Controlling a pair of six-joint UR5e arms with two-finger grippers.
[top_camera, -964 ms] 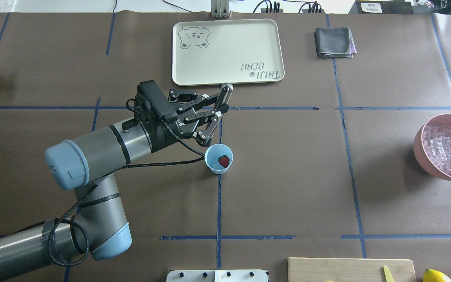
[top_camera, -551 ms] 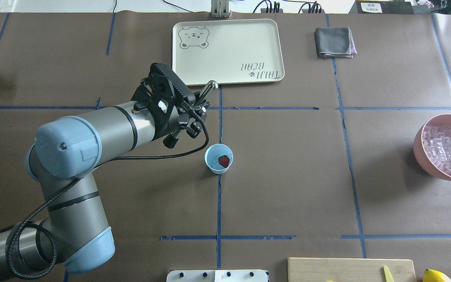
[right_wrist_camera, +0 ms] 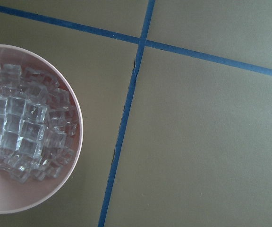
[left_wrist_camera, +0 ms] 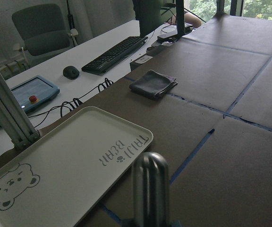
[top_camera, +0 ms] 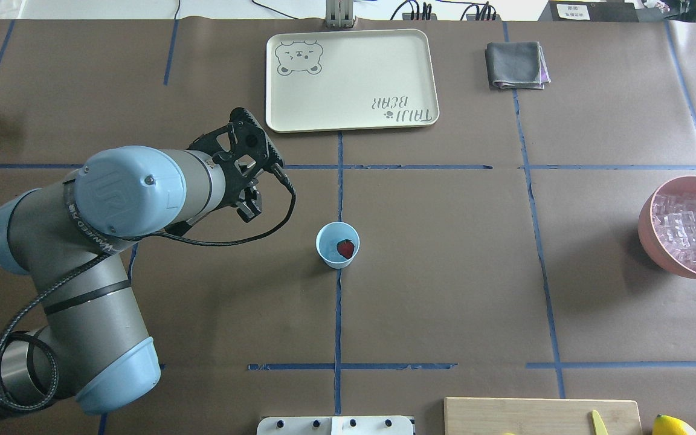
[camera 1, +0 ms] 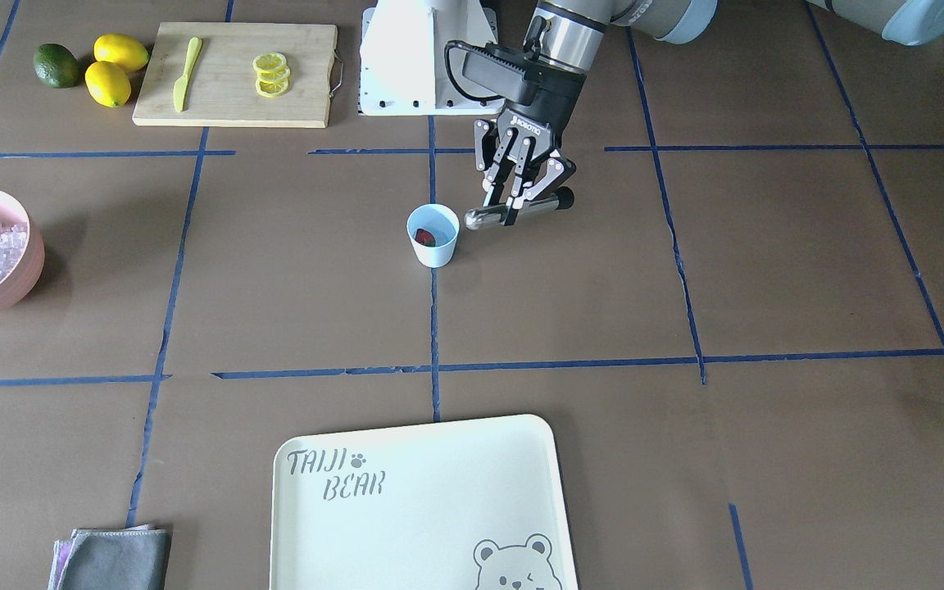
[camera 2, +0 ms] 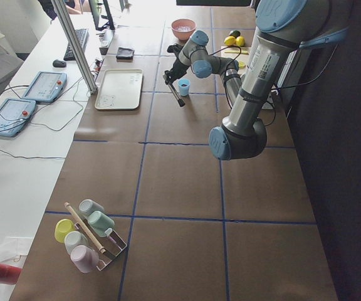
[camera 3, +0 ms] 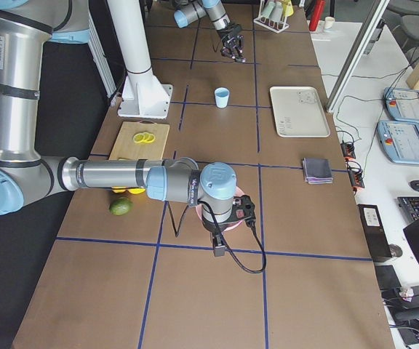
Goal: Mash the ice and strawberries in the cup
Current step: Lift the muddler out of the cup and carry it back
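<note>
Left gripper (camera 1: 519,205), near the small tapered cup, white outside and light blue inside (camera 1: 437,251), on its robot's-left side: fingers clamped on a short polished metal muddler rod (camera 1: 488,215). The rod is held aslant, not upright, its rounded end toward the cup rim but not over the mouth. Step in hand, as I read it: carrying the masher away from the cup, with no mashing yet. Next move calls for carrying the rod farther from the cup and setting it down without toppling the light cup. Right gripper (camera 3: 220,243), well apart from the cup, hangs over the bowl; fingers wide apart. Large round pink bowl (top_camera: 648,232), far to the cup's robot's-right: heaped with small clear ice cubes (top_camera: 686,229). In the cup: one red bumpy strawberry (camera 1: 424,238); no ice evident.
</note>
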